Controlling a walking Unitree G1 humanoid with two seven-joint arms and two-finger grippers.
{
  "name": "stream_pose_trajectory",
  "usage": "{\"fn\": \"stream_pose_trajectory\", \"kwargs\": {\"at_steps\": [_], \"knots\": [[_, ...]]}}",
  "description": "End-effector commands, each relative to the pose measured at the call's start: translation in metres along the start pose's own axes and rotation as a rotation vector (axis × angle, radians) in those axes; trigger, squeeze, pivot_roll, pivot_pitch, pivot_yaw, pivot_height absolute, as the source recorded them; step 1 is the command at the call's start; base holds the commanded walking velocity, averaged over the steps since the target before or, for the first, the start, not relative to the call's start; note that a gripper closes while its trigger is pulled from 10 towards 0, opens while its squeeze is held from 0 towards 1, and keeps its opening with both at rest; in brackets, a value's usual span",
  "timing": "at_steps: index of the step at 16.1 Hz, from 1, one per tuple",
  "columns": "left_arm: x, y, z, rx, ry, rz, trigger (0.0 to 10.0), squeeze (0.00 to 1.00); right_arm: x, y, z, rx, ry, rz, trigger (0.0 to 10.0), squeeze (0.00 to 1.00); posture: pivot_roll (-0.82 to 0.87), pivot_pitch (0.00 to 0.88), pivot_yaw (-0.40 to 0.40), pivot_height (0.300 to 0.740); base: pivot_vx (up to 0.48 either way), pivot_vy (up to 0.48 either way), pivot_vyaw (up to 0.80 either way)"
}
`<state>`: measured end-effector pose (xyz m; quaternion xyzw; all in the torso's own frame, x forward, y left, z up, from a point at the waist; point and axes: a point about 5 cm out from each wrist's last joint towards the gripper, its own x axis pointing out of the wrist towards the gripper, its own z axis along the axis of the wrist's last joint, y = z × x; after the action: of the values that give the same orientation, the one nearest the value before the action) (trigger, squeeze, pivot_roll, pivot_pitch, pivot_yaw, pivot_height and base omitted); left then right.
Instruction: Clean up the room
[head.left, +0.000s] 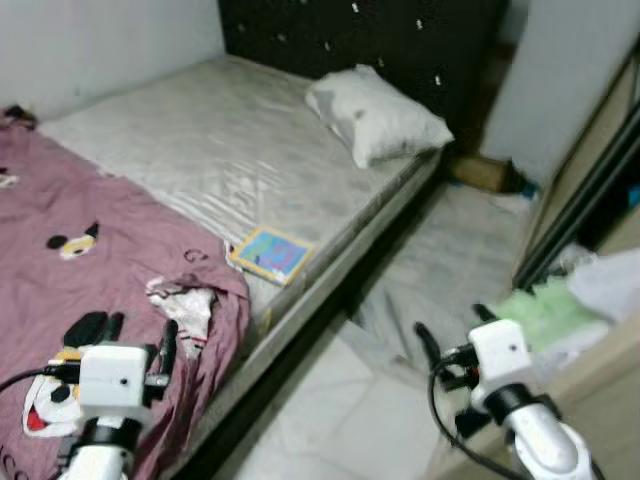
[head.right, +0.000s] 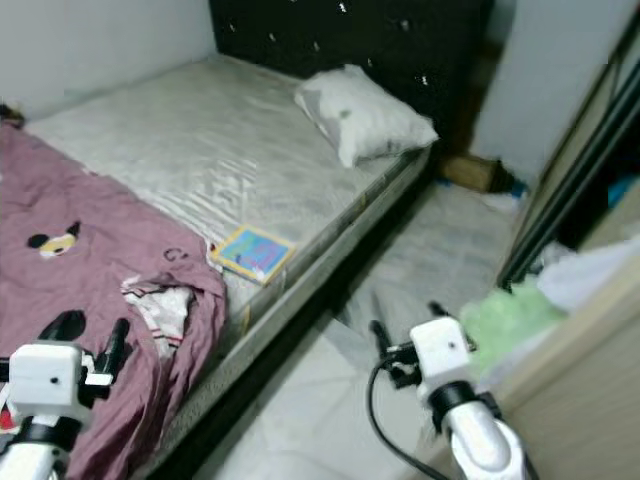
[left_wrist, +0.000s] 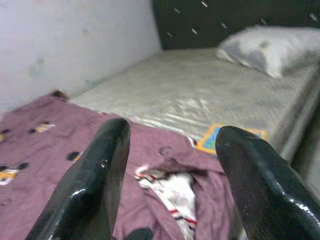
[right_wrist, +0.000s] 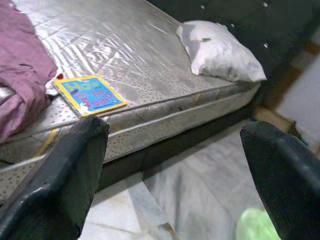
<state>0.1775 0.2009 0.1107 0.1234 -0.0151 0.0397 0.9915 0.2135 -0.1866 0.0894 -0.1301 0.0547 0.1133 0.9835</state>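
Our 2 tools, left tool (head.left: 140, 335) and right tool (head.left: 452, 325), hang spread, empty. The flat yellow-and-blue picture book (head.left: 270, 254) lies at the plastic-wrapped mattress (head.left: 230, 150) edge, 12 o'clock; a careless nudge could tip it floorward.

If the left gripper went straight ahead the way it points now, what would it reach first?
Most likely the crumpled purple blanket on the bed. The left gripper hovers open, aimed over the folds, with the book just beyond. Depth is unclear, so it may skim over toward the book.
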Motion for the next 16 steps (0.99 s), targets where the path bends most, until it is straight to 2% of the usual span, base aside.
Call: {"fn": "stream_pose_trajectory", "kwargs": {"at_steps": [1, 3, 8, 11, 16], "knots": [[0.004, -0.002, 0.0, 0.006, -0.014, 0.01, 10.0, 0.0, -0.002, -0.005, -0.004, -0.007, 0.016, -0.018, 10.0, 0.0, -0.04, 0.046, -0.034, 0.74, 0.0, 0.0, 0.8], [0.014, -0.001, 0.002, 0.005, -0.028, 0.032, 10.0, 0.0, 0.002, -0.005, -0.002, -0.002, 0.003, -0.037, 10.0, 0.0, -0.04, 0.023, -0.023, 0.74, 0.0, 0.0, 0.8], [0.021, -0.003, 0.01, 0.017, -0.069, 0.019, 10.0, 0.0, 0.008, -0.004, 0.006, 0.003, -0.021, -0.039, 10.0, 0.0, -0.04, 0.006, -0.017, 0.74, 0.0, 0.0, 0.8], [0.033, -0.01, 0.018, 0.028, -0.13, 0.015, 10.0, 0.0, 0.02, -0.004, 0.012, -0.004, -0.055, -0.025, 10.0, 0.0, -0.04, 0.0, -0.018, 0.74, 0.0, 0.0, 0.8], [0.053, -0.025, 0.023, 0.003, -0.174, -0.023, 10.0, 0.0, 0.038, -0.001, 0.022, -0.01, -0.107, -0.023, 10.0, 0.0, -0.05, 0.0, -0.014, 0.74, 0.0, 0.0, 0.8]]}}
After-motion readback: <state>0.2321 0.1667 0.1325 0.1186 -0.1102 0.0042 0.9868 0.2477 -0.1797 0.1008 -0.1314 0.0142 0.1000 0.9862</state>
